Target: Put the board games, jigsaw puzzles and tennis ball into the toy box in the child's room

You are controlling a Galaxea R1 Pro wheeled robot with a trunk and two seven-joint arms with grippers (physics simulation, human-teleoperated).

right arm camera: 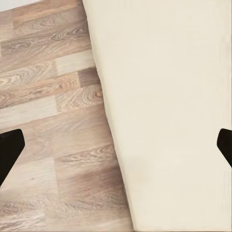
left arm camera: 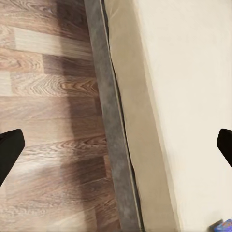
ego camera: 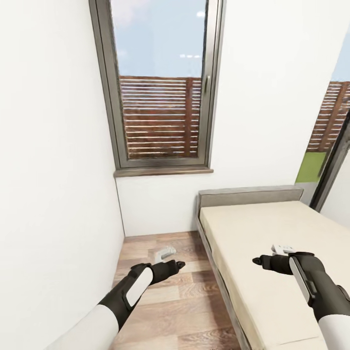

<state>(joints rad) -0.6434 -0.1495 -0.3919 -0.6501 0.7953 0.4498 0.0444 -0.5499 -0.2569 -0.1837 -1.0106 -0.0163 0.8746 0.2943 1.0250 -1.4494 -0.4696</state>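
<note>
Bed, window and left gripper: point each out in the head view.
Bed [ego camera: 253, 243], head view, bare mattress top.
Window [ego camera: 160, 82], head view, middle of the pane.
Left gripper [ego camera: 179, 265], head view, between its fingertips.

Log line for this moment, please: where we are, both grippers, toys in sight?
place: bed by window | left gripper: open, empty, above floor | right gripper: open, empty, above bed | toys: coloured corner at left wrist view's edge, unidentifiable

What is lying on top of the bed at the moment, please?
The bed shows only a bare cream mattress under the right gripper. A small blue scrap shows at the left wrist view's corner, unidentifiable.
</note>
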